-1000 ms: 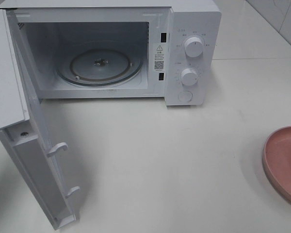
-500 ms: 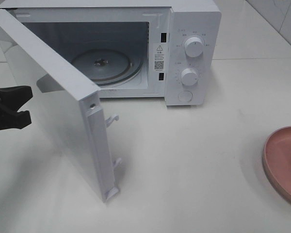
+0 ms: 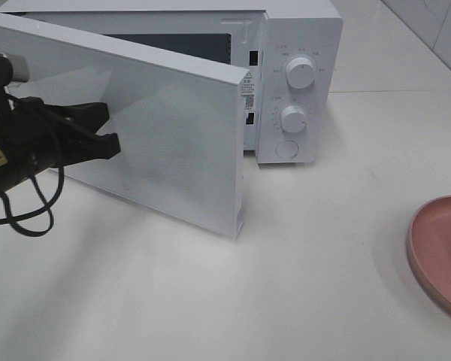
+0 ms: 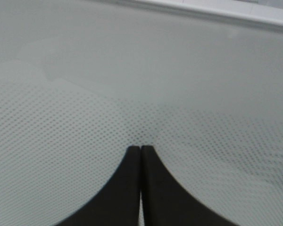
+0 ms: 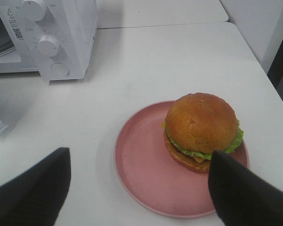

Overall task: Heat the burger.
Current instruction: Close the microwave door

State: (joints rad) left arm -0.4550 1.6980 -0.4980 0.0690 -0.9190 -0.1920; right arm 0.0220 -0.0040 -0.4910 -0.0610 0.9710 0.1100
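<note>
While the clenched left hand (image 3: 109, 128) touches the dotted door (image 3: 165, 143), domed burger (image 5: 201, 129), right hand (image 5: 141, 188) released

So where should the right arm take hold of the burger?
Probably across the bun from above, one of the jaws on each side. The burger sits upright on the plate, off-centre near its rim. The open right gripper already stands wider than the bun. Gripping lower would likely crush the lettuce.

The burger (image 5: 201, 129) sits on a plate (image 5: 146, 179), right of the microwave (image 3: 297, 83).
</note>
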